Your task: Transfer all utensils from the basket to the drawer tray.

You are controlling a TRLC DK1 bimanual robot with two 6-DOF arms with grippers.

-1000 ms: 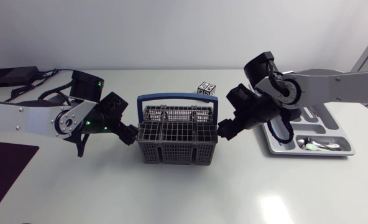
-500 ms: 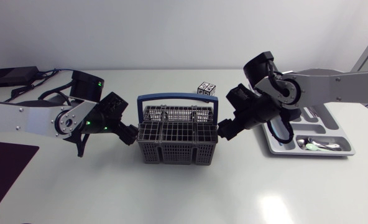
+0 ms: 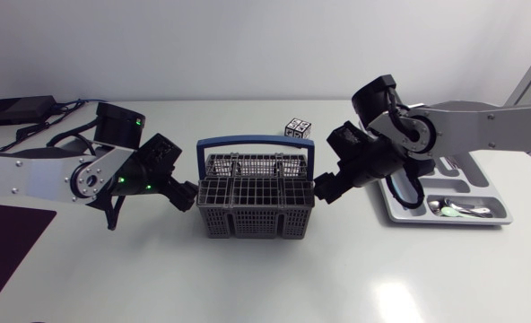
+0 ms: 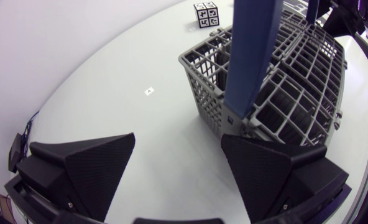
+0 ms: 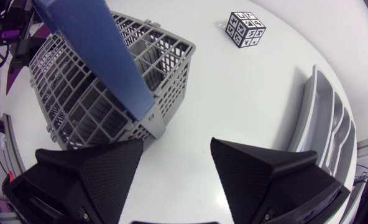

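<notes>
The left arm (image 3: 41,176) has shifted slightly, the left claw (image 3: 187,193) spread just beside the cutlery basket (image 3: 255,215) on the surface (image 3: 265,278) — right claw (image 3: 325,189) spread opposite — a light, stiff plastic grid (I judge), best gripped by its blue handle (image 3: 253,140).

Basket (image 3: 255,205): matt grey plastic lattice.
Handle (image 3: 255,140): smooth blue plastic.
Drawer tray (image 3: 481,175): smooth grey plastic.
Table (image 3: 337,269): white, smooth, glossy.
Left gripper (image 4: 178,140): matt black, finely textured.

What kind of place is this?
Likely a robotics lab, not a kitchen: a left arm and right arm at a white table, a patterned marker cube, a cutlery basket.
</notes>
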